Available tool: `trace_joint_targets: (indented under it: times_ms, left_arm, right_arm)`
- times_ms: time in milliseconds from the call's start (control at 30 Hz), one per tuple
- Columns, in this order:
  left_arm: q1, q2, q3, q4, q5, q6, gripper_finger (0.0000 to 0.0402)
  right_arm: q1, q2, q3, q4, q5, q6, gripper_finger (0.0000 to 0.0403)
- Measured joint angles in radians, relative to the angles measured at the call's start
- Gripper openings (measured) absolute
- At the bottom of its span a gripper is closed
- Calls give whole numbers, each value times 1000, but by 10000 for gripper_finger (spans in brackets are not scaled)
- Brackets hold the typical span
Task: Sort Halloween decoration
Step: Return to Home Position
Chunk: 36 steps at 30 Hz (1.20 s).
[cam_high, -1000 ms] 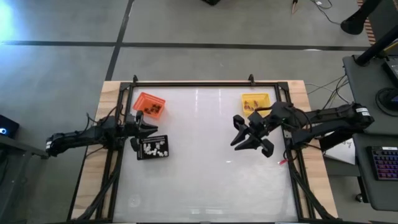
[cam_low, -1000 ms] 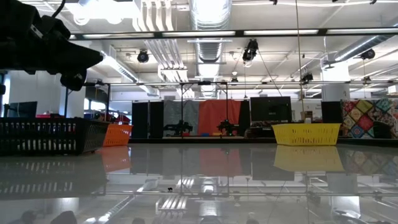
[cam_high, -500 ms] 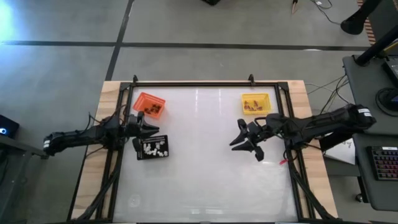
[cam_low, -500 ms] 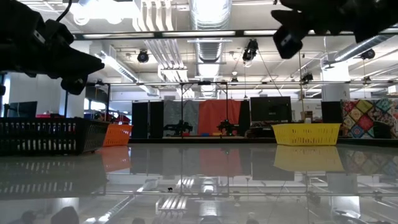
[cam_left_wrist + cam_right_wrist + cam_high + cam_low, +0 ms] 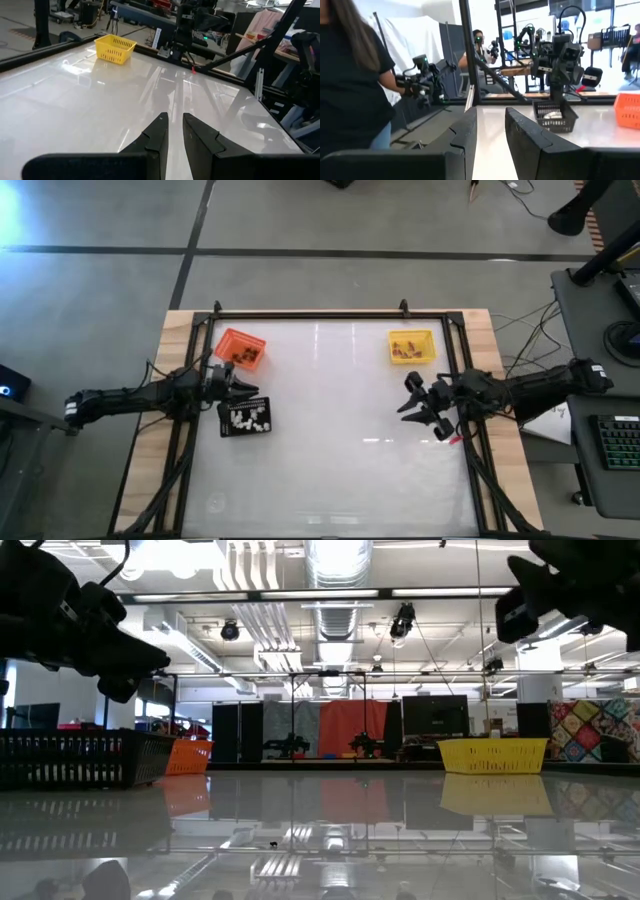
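Glossy white tabletop [image 5: 330, 480] fills the near ground, with no loose trinket on it that I can make out. Farther in, on the left, stands the black tray [image 5: 70, 758], which holds the white trinkets [image 5: 247, 418]. The left tool [image 5: 173, 122] hangs in the air just over that tray's far rim, between it and the orange tray [image 5: 188, 755]. Its fingers stand a narrow slit apart and hold nothing. At about the same depth on the right, the right tool [image 5: 491, 113] hovers close to the tabletop's right edge, pointing left. Its fingers are parted a little wider and are also empty. At the far side the orange tray carries dark trinkets [image 5: 240, 353], and the yellow tray [image 5: 493, 754], far right, holds brownish trinkets [image 5: 405, 348]. Beyond lies an open workshop under strip lights, and a person in a dark top [image 5: 350, 75] shows in the right wrist view.

The sorting looks finished; what is left, I judge, is to park both arms. The main risk is on the left: that tool sits so close above the black tray that a dip or a low sideways sweep could clip the rim and shove or tip the light tray, spilling the white pieces. On the right the arm reaches across above the frame's edge rail, where a tight fold could knock it.
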Motion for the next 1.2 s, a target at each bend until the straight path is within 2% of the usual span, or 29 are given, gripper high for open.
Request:
trace_joint_targets:
  times_ms: [200, 433, 700, 967, 1133, 1200]
  left_arm:
    - [0, 18, 3, -2, 0, -8, 40]
    - [0, 18, 5, -3, 0, 1, 40]
    - [0, 18, 6, -3, -1, 80, 40]
    - [0, 18, 7, -1, -1, 130, 40]
    - [0, 18, 8, 2, -1, 152, 40]
    - [0, 18, 8, 4, -2, 168, 40]
  right_arm:
    - [0, -92, -58, -29, -1, -33, 91]
    - [0, -113, -58, -124, 0, -93, 91]
    - [0, -163, -58, -95, 28, -198, 91]
    - [0, -400, -58, -113, 63, -244, 91]
    - [0, -579, -59, -238, 59, -247, 91]
    - [0, -588, -59, -269, 60, -240, 91]
